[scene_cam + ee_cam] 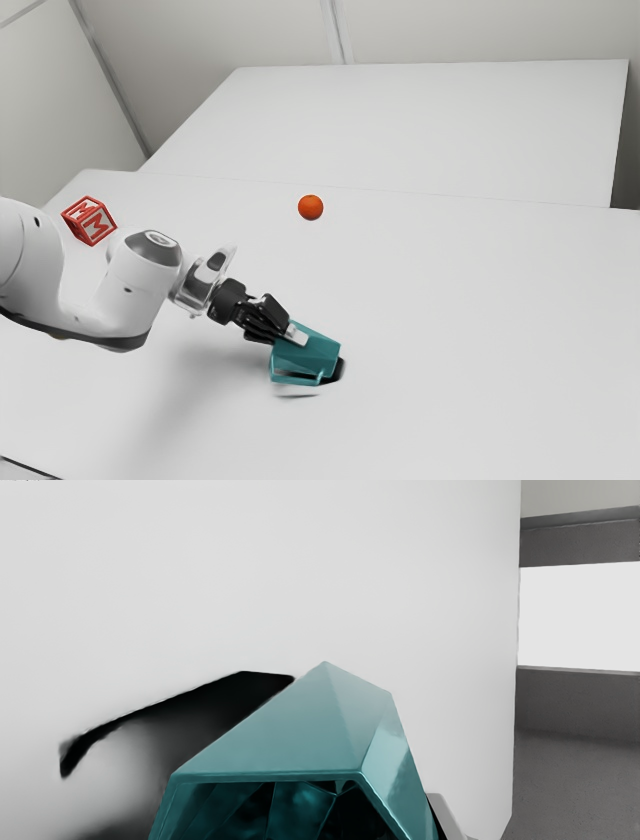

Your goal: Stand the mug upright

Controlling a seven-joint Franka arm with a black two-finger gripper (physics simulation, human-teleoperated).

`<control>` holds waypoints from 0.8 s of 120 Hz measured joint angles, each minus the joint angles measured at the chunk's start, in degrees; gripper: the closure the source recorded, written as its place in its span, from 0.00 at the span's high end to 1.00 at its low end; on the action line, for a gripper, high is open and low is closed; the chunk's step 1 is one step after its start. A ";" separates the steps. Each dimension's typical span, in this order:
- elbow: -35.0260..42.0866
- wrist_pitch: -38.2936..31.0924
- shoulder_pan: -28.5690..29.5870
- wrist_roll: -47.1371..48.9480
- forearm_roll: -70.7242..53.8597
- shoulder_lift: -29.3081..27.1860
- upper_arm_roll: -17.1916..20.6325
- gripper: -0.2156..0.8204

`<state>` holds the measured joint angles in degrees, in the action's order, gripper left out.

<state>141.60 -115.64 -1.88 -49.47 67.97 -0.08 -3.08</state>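
Mug [318, 353] sits tilted, gripped between the well-parted fingers [297, 336].

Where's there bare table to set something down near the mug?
Bare tabletop stretches from the mug and orange ball toward the exterior view's right; another bare patch lies between ball and mug. It's crowded where the gripper meets the mug, and around the red block by the arm.

The mug [270, 740] has smooth, glossy facets, its material hard to tell. Around the mug, the table [470, 310] looks smooth and matt; well apart from the mug, the orange ball [310, 208] looks smooth.
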 joint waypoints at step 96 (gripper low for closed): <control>-20.40 1.24 -0.95 14.79 -53.86 -4.64 3.54 0.03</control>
<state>121.20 -114.40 -2.83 -34.68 14.11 -4.72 0.46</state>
